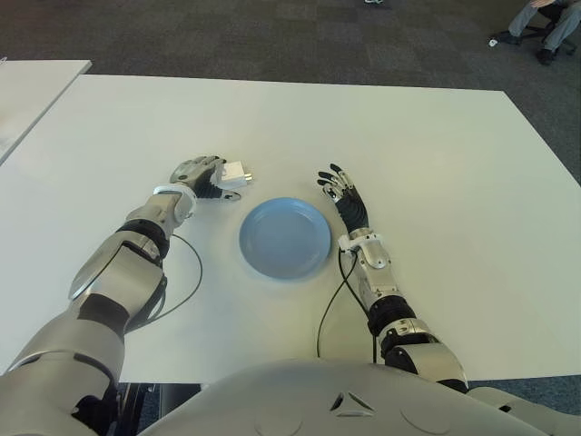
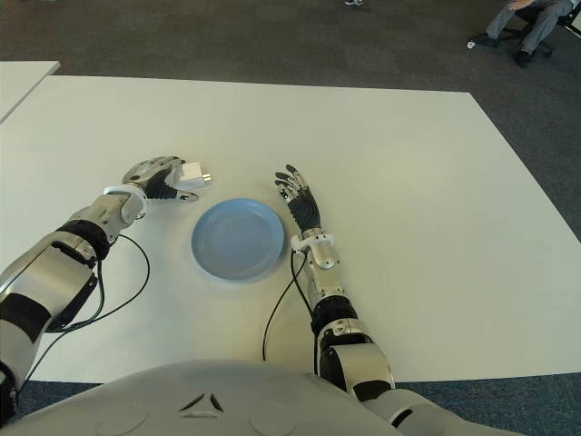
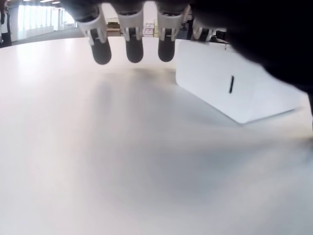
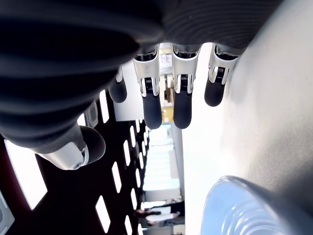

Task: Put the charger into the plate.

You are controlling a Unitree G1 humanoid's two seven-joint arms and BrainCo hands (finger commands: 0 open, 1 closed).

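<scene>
The white charger point(image 1: 234, 173) shows at the tips of my left hand point(image 1: 204, 175), just left of and behind the blue plate point(image 1: 284, 237). The fingers are spread open beside it, and its metal prongs point toward the plate. In the left wrist view the charger point(image 3: 230, 83) sits low over the table between thumb and forefinger, while the other fingertips point(image 3: 133, 49) hang free beside it. The plate holds nothing. My right hand point(image 1: 343, 193) shows at the plate's right rim, fingers straight and spread, holding nothing. The right wrist view shows the plate's rim point(image 4: 244, 205).
The white table point(image 1: 436, 145) stretches wide behind and to the right of the plate. Black cables point(image 1: 192, 272) loop along both forearms. A second white table point(image 1: 36, 86) stands at the far left. A person's legs point(image 1: 549, 23) show on the dark carpet at the back right.
</scene>
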